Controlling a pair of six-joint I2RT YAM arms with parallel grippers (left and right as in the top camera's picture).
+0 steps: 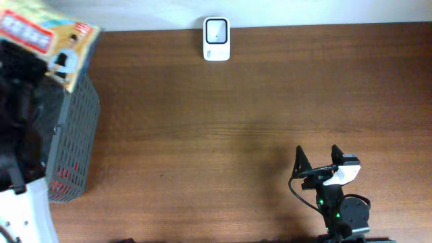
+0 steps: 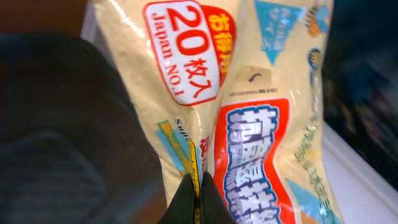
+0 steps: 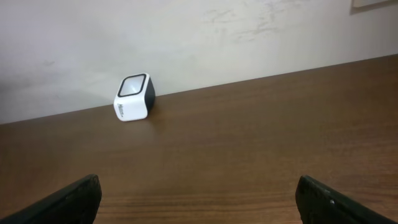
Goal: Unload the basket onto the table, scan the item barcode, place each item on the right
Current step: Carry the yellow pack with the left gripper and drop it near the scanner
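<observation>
At far left we see the packet (image 1: 57, 37) over the far corner of the grey basket (image 1: 77, 128); the left gripper (image 2: 198, 183) has its jaws pressed together on the packet's edge, the printed face toward the wrist camera. At the centre of the table's (image 1: 202, 148) far edge, the scanner (image 1: 217, 39) stands by the wall. At lower right, the right gripper (image 1: 317, 160) hovers with jaws spread wide, holding nothing, well apart from the scanner.
</observation>
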